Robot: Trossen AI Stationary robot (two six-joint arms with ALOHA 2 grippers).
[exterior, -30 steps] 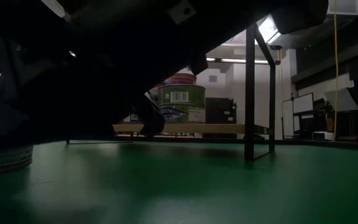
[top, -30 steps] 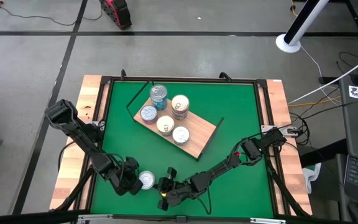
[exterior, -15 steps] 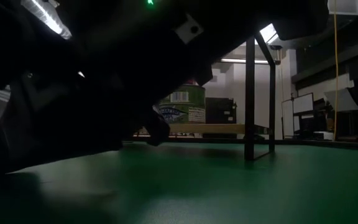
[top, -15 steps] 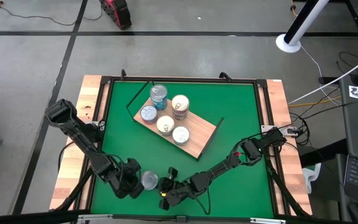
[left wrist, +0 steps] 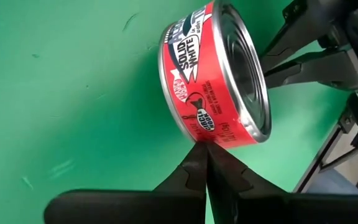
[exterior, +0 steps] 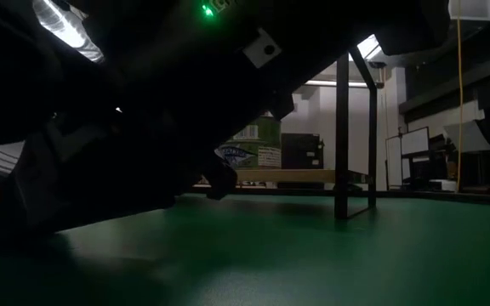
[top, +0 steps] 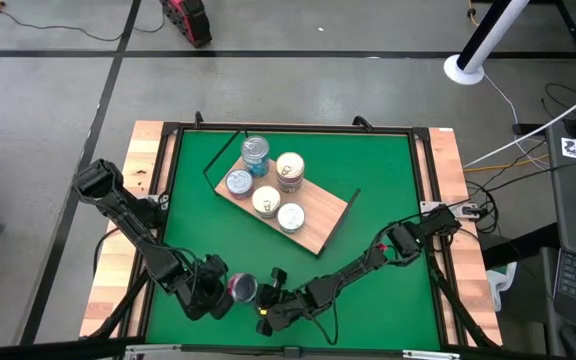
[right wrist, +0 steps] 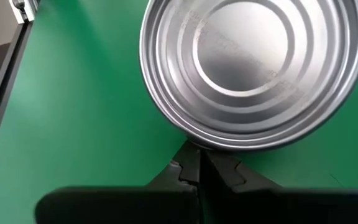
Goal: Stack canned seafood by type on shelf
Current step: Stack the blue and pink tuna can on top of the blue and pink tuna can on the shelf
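Observation:
A red-labelled tin of canned seafood (top: pixel 241 290) stands tipped on its edge on the green mat near the table's front edge. It is caught between my two shut grippers, the left gripper (top: pixel 224 294) on its left and the right gripper (top: pixel 267 297) on its right. The left wrist view shows its red side wall (left wrist: pixel 197 93), the right wrist view its ringed silver end (right wrist: pixel 247 62). The shelf (top: pixel 313 225), a wood-grain board, lies at the far middle of the mat. Several tins (top: pixel 266 200) stand on it on their flat ends. My left gripper touches the tin's red side wall (left wrist: pixel 205 138) with its shut fingertips, close to the silver rim. The fingers come slanting down from the table's left. The tin is tilted up on its edge. My right gripper meets the rim of the tin's ringed silver end (right wrist: pixel 194 144) with its shut fingertips. It comes slanting down from the table's right, and that flat end faces it.
A thin black frame (top: pixel 224 152) rises at the shelf's far-left and right ends; one post (exterior: pixel 343 127) shows in the low view. Pale wooden rails (top: pixel 143 180) border the mat on both sides. Open green mat (top: pixel 388 180) lies right of the shelf.
My left gripper has risen a little. The tin, which lay flat with its silver lid up, has been tipped onto its edge so that its red side now faces up. Both grippers stay shut.

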